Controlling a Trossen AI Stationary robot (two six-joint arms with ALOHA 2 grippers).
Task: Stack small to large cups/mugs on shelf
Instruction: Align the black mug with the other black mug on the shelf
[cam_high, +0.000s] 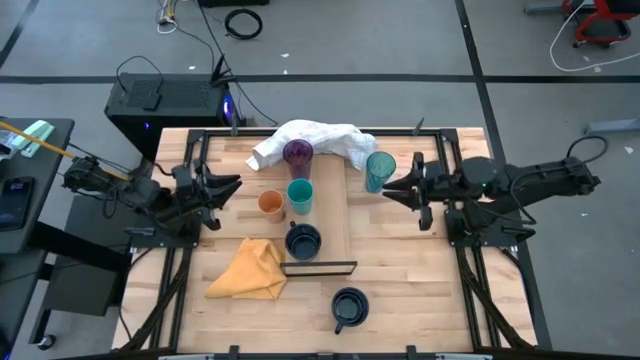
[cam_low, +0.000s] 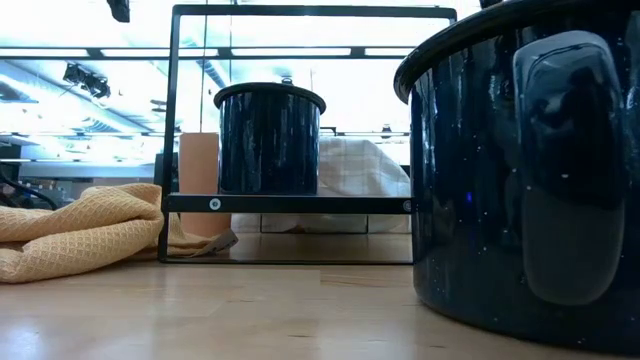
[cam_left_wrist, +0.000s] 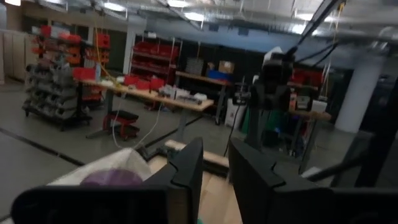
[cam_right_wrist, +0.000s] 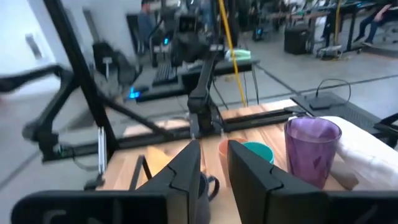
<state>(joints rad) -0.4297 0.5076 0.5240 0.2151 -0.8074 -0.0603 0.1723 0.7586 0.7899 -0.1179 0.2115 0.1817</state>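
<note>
Cloth (cam_high: 318, 135) crowds purple tumbler (cam_high: 297, 153) – both arms' jaws narrowly apart, empty.

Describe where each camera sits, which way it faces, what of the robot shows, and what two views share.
High view: overhead, looking straight down; both arms show, left end effector and right end effector flanking the shelf.
Low view: at tabletop height, looking level past a navy mug; robot barely visible, if at all.
Left wrist view: on the left arm, facing the room; own fingers show.
Right wrist view: on the right arm, facing across the table; own fingers show.
Shared: high and right wrist views both show the purple tumbler.
</note>
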